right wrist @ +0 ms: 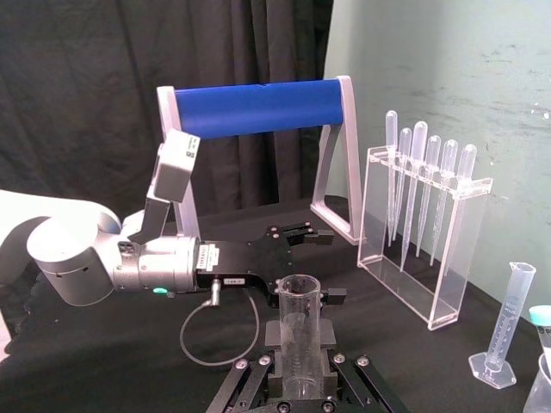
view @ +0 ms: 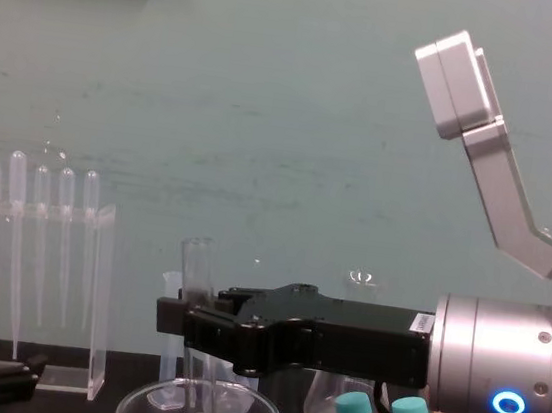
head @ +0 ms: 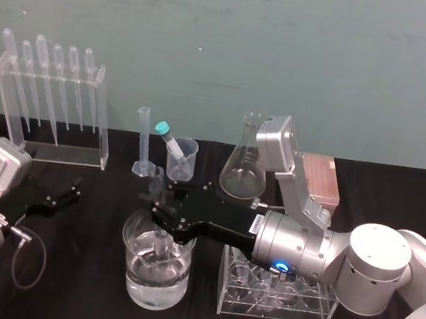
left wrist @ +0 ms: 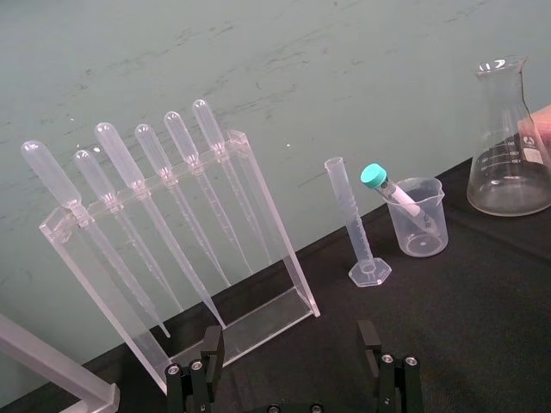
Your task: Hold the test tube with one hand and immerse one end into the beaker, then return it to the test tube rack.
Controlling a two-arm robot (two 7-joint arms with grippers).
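— Nearest in the head view, the beaker [head: 130, 274] sits straight below the right gripper [head: 159, 209]. What is it pinching?
— The test tube [head: 157, 177], long axis upright, open end above the fingers, lower end down inside the beaker. The test tube rack [head: 325, 181] lies to the right of the beaker, on the near side of that gripper's wrist, partly hidden by the right arm, which I judge the nearer one for the return
— Left wrist view?
— The left gripper [left wrist: 290, 344] has its fingers spread on nothing, well apart from the test tube
— Right wrist view?
— Test tube [right wrist: 299, 314] clamped between the pads, mouth uppermost, its lower end cut off
— Chest view?
— Test tube [view: 194, 277] upright, rounded end below the beaker's rim [view: 147, 397]. How deep it sits in the liquid I can't tell through the glass
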